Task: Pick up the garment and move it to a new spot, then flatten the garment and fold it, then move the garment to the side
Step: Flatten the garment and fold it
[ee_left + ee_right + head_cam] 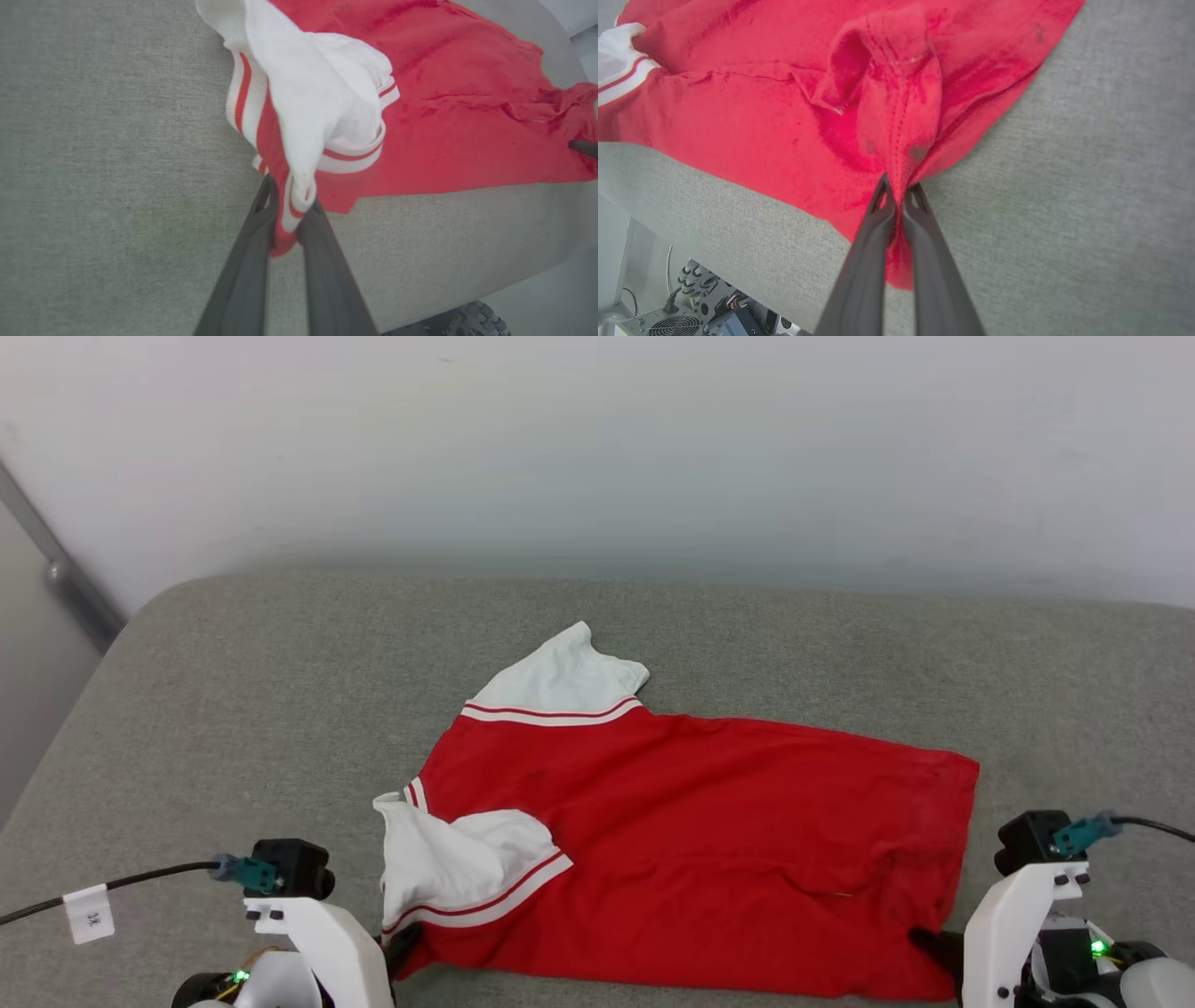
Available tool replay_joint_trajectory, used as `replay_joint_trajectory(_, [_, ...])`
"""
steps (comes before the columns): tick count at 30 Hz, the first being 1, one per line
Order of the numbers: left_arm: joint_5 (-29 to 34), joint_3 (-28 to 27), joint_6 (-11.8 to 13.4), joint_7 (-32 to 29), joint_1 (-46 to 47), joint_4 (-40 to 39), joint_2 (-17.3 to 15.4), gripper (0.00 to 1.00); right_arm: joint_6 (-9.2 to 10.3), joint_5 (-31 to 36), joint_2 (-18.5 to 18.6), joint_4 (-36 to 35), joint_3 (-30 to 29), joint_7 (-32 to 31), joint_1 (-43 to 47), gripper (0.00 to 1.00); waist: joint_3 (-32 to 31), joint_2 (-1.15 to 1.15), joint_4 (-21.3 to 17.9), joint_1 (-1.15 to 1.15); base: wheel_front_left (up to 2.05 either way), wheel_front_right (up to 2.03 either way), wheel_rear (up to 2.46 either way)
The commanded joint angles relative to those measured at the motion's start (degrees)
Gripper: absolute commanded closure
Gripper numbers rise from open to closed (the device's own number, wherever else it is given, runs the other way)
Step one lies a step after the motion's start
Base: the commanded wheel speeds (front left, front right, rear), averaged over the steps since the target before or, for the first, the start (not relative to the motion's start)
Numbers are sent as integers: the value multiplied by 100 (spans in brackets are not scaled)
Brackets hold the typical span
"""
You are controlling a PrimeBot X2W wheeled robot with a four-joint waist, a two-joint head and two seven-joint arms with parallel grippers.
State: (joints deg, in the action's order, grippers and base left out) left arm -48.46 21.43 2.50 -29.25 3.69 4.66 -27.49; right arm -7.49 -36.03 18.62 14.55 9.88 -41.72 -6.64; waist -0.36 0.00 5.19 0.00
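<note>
- Left hand (pixel 290 205) clamps the sleeve-end near corner of the bright red soft-fabric T-shirt with white short sleeves (pixel 709 821).
- Right hand (pixel 901 189) pinches its red hem corner.
- Shirt lies spread across the grey fabric-covered bench (pixel 233 709).

I saw white forearms (pixel 322 943), black camera blocks (pixel 291 866) on top, teal plugs (pixel 245 873), black cables (pixel 140 877), a white tag (pixel 90 915) on the left one, green lights (pixel 241 976), and long, tapered dark grey fingers (pixel 238 280).
</note>
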Motion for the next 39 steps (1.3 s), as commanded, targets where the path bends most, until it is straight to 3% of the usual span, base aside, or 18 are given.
replay_joint_trajectory(1, [-7,-9,-37,56,35,85,50,2,0,39,-33,0,-29,111,107,0,26,0,7,0,0,0,0])
replay_joint_trajectory(5, [102,-78,51,330,178,337,138,0,0,269,-75,-152,-85,748,258,0,6,0,-78,0,0,0,0])
replay_joint_trajectory(11, [414,-356,291,1071,314,373,121,0,0,911,-247,-668,-450,2259,547,0,-151,0,-260,0,0,0,0])
replay_joint_trajectory(18, [794,-548,545,1798,594,257,173,0,1,1645,-628,-1332,-911,3290,799,0,-194,0,-501,0,0,0,0])
replay_joint_trajectory(21, [939,-581,597,2003,839,292,182,0,0,1838,-815,-1632,-1021,3451,845,0,-120,0,-648,0,0,0,0])
replay_joint_trajectory(31, [963,-589,340,1790,2500,877,160,0,1,1912,-933,-2180,-823,3461,107,0,1072,0,-1159,0,0,0,0])
replay_joint_trajectory(39, [754,-134,-348,400,4069,1778,39,0,0,1841,-916,-2144,-593,3475,-470,0,1807,0,-1387,0,0,0,0])
